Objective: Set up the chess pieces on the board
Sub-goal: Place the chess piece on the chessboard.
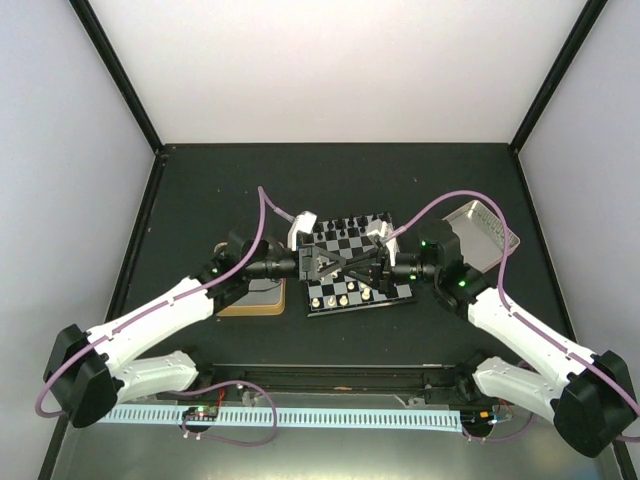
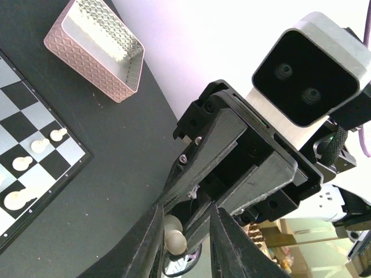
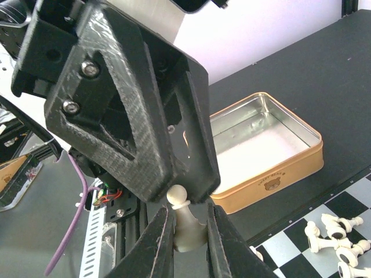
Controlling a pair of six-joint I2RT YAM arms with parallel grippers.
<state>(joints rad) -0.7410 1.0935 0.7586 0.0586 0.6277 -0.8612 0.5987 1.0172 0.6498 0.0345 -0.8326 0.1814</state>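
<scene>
The board (image 1: 360, 303) lies mid-table, with black chess pieces (image 1: 350, 222) on its far rows and cream pieces (image 1: 340, 292) on its near row. Both grippers meet above it. My right gripper (image 3: 188, 217) is shut on the body of a cream pawn (image 3: 186, 226) and holds it on its side in the air. My left gripper (image 2: 185, 217) is open, and the pawn's round head (image 2: 174, 237) sits between its fingers, close to the left one. The left gripper's fingers (image 3: 191, 145) hang just over the pawn in the right wrist view.
A gold-rimmed tin tray (image 3: 272, 145) sits left of the board, partly under my left arm (image 1: 255, 298). A pink-sided tray (image 2: 98, 52) stands at the right rear (image 1: 485, 230). Cream pieces lie on the board's edge squares (image 3: 336, 231) (image 2: 32, 156).
</scene>
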